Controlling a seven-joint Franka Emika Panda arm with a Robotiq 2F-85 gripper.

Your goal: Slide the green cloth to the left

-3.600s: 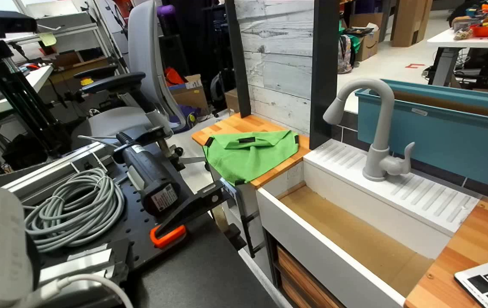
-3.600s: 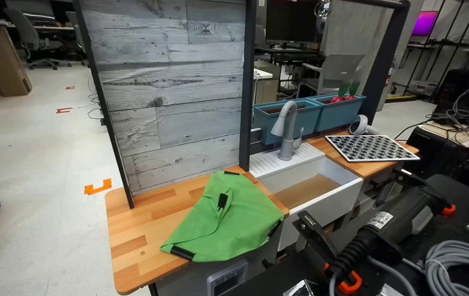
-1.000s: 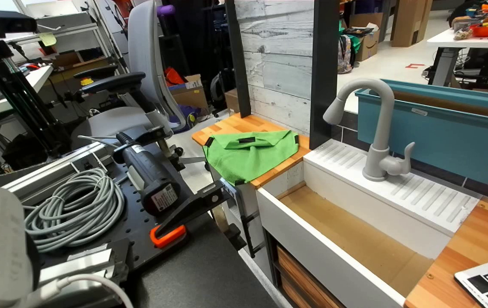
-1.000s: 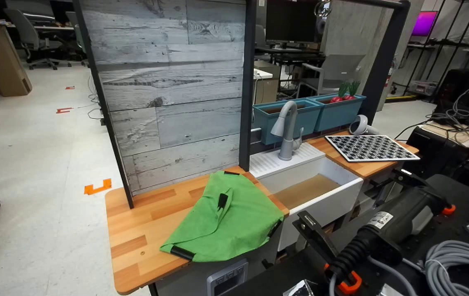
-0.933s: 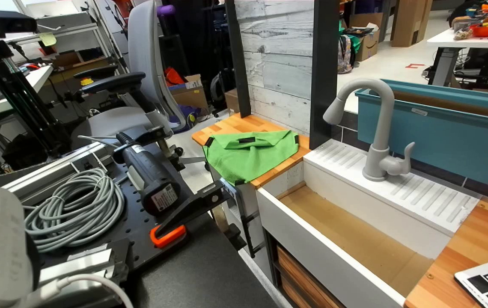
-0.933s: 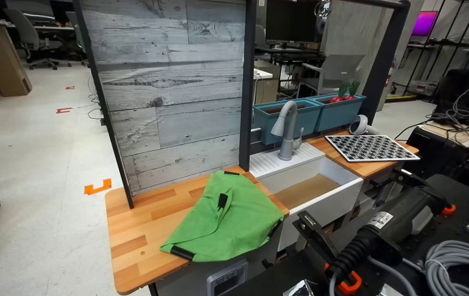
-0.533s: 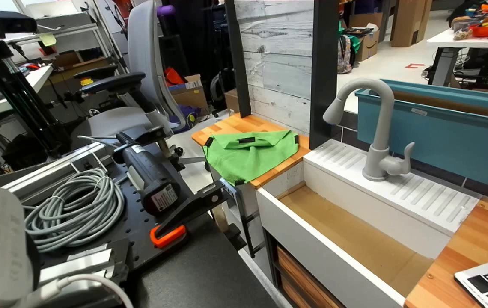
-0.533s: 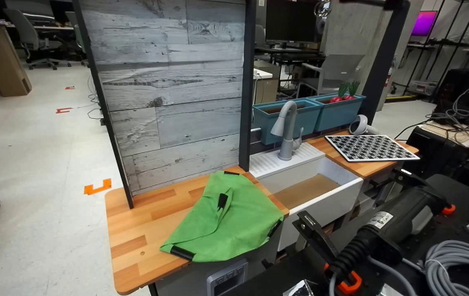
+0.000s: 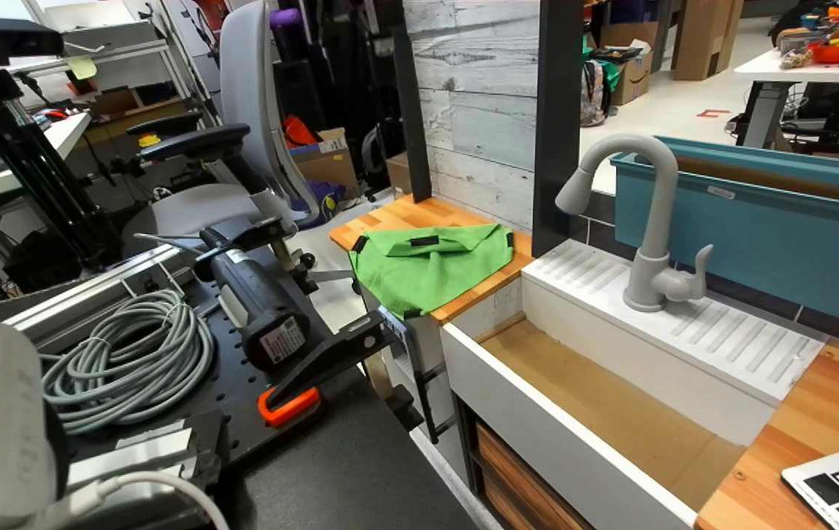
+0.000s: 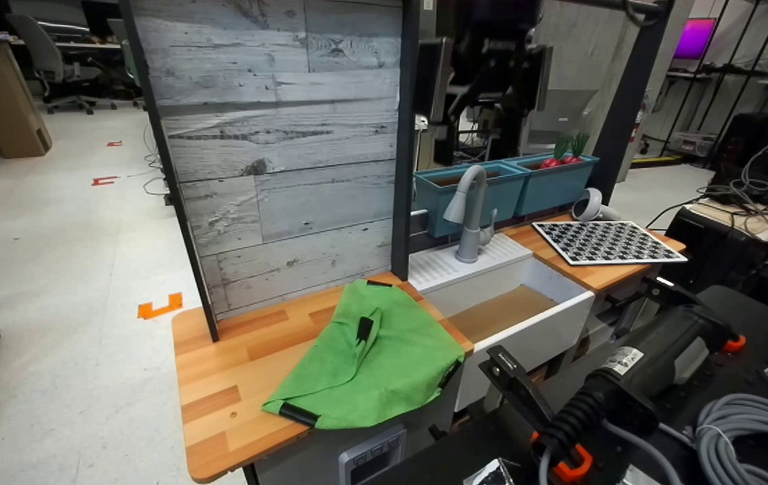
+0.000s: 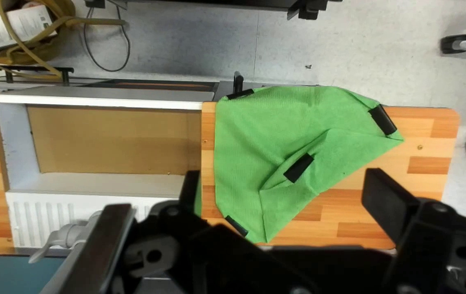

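Green and rumpled, the cloth (image 11: 274,139) lies spread across the wooden counter (image 11: 429,139), and in the wrist view it shows between the fingers (image 11: 388,200) and stretches on well past their tips! And there's the gripper (image 11: 287,188), spread wide, one finger on the side of the white sink (image 11: 106,102), the other out over the counter, with a pointed corner of cloth framed in the gap. Black strips (image 11: 298,167) dot the fabric: one on the fold just ahead of the gap, one near the sink-side finger in that view, two more farther ahead. Out in front of the tips, the cloth's edge spills over the counter's edge, and it droops there in both exterior views too. Over on the outer side of the sink-side finger comes the grey faucet (image 11: 71,234), partly tucked behind the gripper. Up high in an exterior view, the fingers point down, showing above the teal planters (image 10: 512,195) and well apart from the cloth, which lies lower, past the black post (image 10: 405,148). Farthest out on the sink-side finger's side, beyond the sink, lies a checkered board (image 10: 610,242).
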